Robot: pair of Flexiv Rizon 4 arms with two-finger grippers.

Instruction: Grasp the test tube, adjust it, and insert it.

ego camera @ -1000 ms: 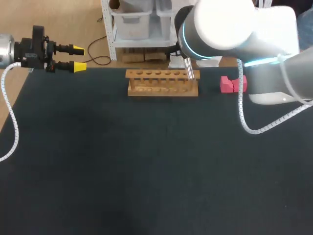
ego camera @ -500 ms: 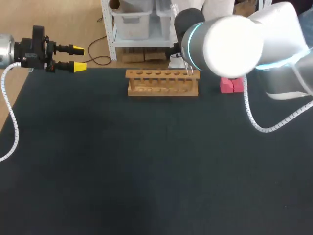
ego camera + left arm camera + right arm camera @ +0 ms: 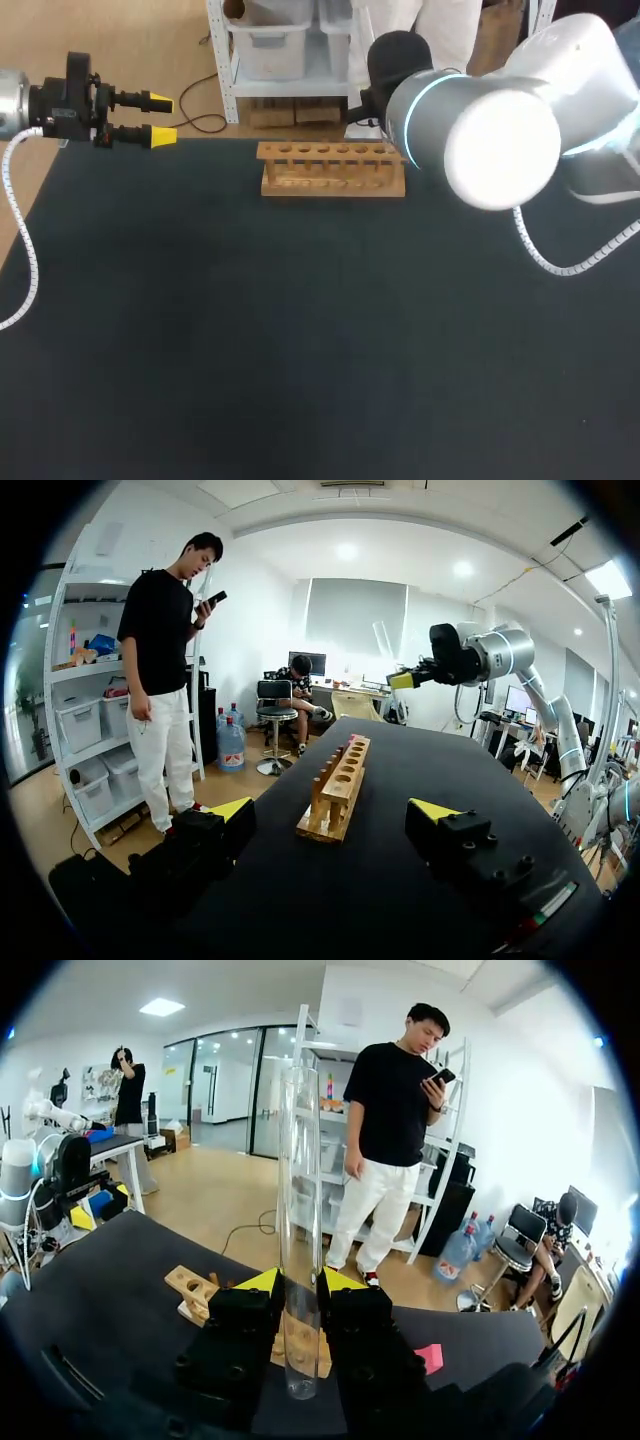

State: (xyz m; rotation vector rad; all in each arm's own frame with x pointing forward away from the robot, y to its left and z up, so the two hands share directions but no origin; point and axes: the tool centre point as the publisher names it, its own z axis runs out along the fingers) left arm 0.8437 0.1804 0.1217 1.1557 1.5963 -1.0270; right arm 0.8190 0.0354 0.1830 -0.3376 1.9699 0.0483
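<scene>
right wrist view: right gripper clamped on upright clear glass test tube
light wooden rack: just ahead of those fingers
left gripper: fingers apart, at dark table's left edge, well apart from rack

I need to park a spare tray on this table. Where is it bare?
The broad near stretch of table in front of the rack is bare, from the left claw across to the right arm. The far right corner is crowded: there the right claw holds the test tube by the rack's end.
</scene>
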